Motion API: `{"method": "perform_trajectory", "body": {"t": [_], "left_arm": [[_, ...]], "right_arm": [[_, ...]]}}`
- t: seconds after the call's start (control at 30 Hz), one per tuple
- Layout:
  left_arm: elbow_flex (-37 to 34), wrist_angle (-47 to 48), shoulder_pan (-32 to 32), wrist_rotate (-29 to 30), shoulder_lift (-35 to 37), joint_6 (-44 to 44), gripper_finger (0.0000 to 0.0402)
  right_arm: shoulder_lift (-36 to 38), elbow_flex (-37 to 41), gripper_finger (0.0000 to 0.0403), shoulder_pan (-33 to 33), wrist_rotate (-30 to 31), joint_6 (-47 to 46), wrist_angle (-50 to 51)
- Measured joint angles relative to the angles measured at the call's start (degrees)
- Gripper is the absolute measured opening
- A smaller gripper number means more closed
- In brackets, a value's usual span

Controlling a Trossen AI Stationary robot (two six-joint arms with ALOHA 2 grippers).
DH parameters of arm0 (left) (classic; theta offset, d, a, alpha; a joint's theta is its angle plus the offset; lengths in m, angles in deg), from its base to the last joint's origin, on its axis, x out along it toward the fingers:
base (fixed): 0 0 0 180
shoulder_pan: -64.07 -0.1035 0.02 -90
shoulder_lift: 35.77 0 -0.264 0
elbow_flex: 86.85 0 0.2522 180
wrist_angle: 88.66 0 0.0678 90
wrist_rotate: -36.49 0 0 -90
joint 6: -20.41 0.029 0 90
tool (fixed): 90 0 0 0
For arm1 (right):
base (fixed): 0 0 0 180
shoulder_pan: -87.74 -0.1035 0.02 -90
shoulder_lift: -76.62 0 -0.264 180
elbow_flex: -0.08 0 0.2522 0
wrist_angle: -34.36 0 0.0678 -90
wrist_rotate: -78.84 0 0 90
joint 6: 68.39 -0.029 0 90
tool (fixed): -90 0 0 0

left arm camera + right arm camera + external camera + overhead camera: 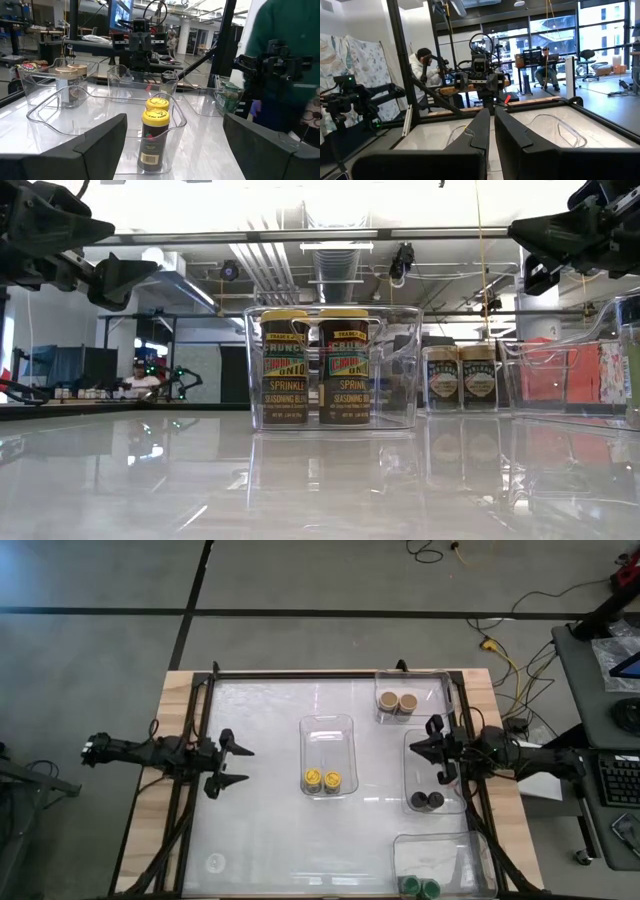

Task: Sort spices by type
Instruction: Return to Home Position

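the left gripper [238, 764] hangs over the left side of the table [260, 840] with its fingers spread wide, holding and touching nothing. the right gripper [418, 747] hovers high above one end of the middle right clear tray [458, 802]. its fingers are drawn together with only a slit between them, and it is empty.

two yellow-lidded spice jars [322, 780] stand side by side in the centre clear tray [328, 720], well apart from the left gripper and straight ahead of its open fingers. two black-lidded spice jars [427, 801] stand at the other end of the middle right tray, clear of the right gripper. two tan-lidded spice jars [397, 700] stand in the top right clear tray [440, 680], and two green-lidded spice jars [419, 887] in the bottom right clear tray [425, 840].

in the low view the yellow-lidded jars' labels read "sprinkle" and "seasoning blend". the writing on the tan-lidded jars is too small to read.
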Motion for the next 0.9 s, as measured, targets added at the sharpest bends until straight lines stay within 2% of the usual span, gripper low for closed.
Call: {"method": "perform_trajectory", "body": {"t": [0.9], "left_arm": [[0.02,-0.11,-0.02,0.00,0.00,0.00,0.0316]], "right_arm": [[-0.24,0.02,0.0018,-1.51,-0.07,-0.02,-0.22]]}}
